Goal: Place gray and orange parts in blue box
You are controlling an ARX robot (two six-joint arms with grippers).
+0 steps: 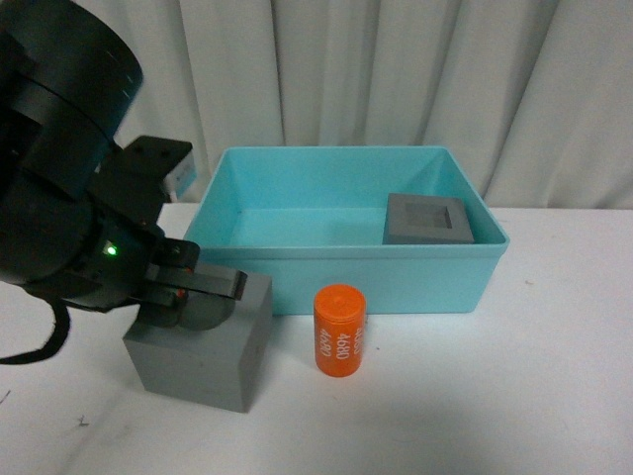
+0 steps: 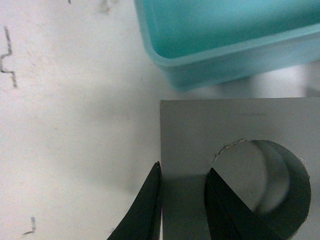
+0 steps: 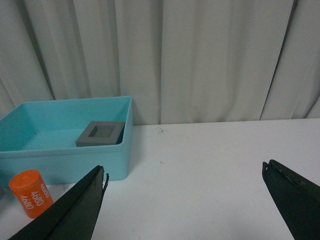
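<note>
Pinching one wall of the round-recessed gray cube (image 1: 198, 358), left claw (image 2: 185, 168) narrow (right claw (image 3: 184, 168) wide, empty)

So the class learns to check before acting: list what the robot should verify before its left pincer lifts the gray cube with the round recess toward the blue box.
1. Left pincer straddles one wall of the round-recess cube, one finger inside the recess: ok.
2. Grip firm on that wall: cannot tell.
3. Blue box has free floor beside the square-recess cube already inside: ok.
4. Orange cylinder stands upright on the table, apart from the round-recess cube: ok.
5. Right pincer open and holding nothing: ok.
</note>
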